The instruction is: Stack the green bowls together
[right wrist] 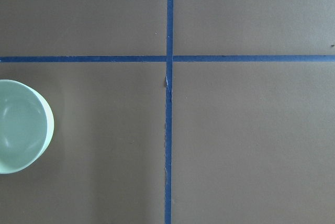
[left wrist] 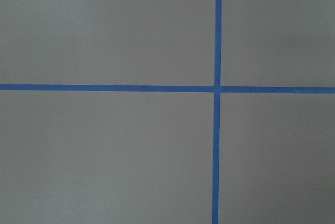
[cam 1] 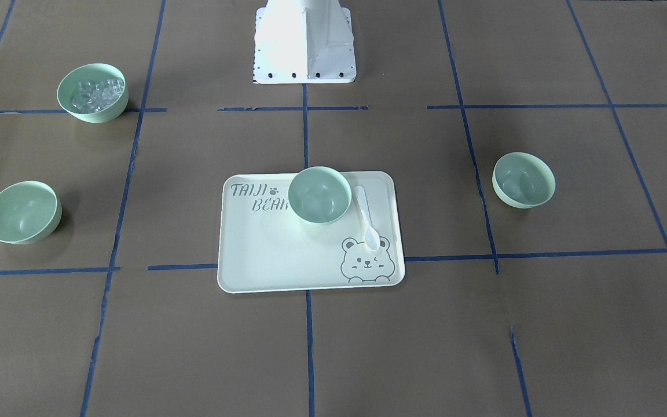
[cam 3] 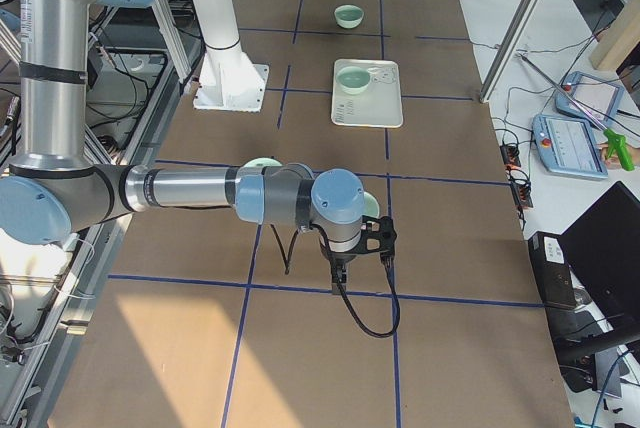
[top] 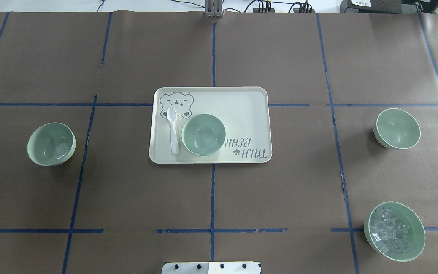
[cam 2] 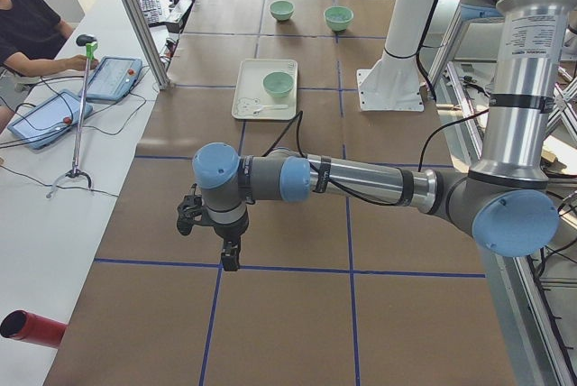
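Three empty pale green bowls stand apart. One (top: 51,144) is on the table's left. One (top: 203,134) sits on the cream tray (top: 242,106). One (top: 397,128) is on the right and also shows at the left edge of the right wrist view (right wrist: 21,126). My left gripper (cam 2: 229,258) hangs over bare table past the left bowl. My right gripper (cam 3: 339,272) hangs near the right bowl's end of the table. Both show only in the side views, so I cannot tell whether they are open or shut.
A fourth green bowl (top: 394,231) holding clear ice-like cubes stands at the near right. A white spoon (top: 173,129) lies on the tray beside its bowl. Blue tape lines cross the brown table cover. The white robot base (cam 1: 304,43) is at the table's edge.
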